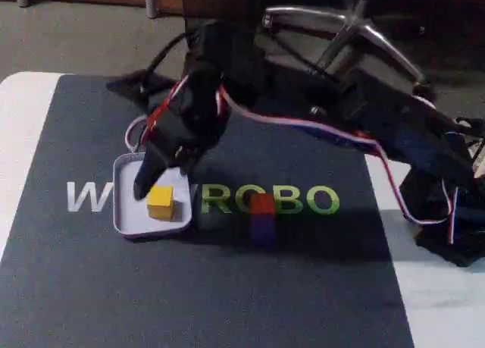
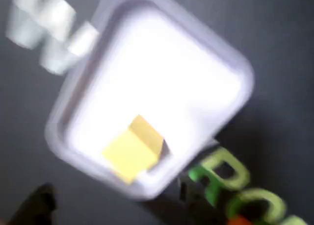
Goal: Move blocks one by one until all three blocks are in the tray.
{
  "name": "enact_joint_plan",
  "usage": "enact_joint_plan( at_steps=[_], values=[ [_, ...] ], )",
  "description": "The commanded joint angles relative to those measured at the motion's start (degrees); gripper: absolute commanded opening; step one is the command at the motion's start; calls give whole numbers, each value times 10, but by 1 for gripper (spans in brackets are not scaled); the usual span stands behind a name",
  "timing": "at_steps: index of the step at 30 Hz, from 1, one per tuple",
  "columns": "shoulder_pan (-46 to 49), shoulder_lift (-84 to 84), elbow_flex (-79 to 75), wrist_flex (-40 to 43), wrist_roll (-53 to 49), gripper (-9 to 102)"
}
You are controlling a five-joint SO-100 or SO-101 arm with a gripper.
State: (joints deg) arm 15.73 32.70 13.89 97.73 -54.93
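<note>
Yellow block (image 1: pixel 160 202) lying in tray (image 1: pixel 125 221), left of centre; gripper (image 1: pixel 144 187) above, open; orange (image 1: pixel 262 205) and purple (image 1: pixel 263 228) waiting mid-frame.

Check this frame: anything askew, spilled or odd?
Nothing spilled or damaged. The yellow block sits inside the tray, near its corner in the wrist view. The orange block sits right behind the purple block on the mat, right of the tray in the fixed view.
</note>
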Motion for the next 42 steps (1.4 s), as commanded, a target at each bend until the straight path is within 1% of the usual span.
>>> enact_joint_plan(
  at_steps=[1, 8, 14, 18, 22, 24, 26, 28, 37, 39, 42],
  values=[
    [1, 104, 74, 2, -28, 25],
    [5, 235, 255, 0, -115, 24],
    [22, 287, 341, -2, -153, 24],
    [36, 358, 446, -5, -199, 24],
    [47, 458, 583, -40, -249, 24],
    [52, 512, 662, -80, -262, 24],
    [56, 556, 738, -122, -264, 24],
    [59, 587, 795, -146, -253, 24],
    [18, 704, 938, -146, -172, 24],
    [5, 712, 951, -150, -145, 24],
    [-15, 689, 940, -163, -76, 24]
  ],
)
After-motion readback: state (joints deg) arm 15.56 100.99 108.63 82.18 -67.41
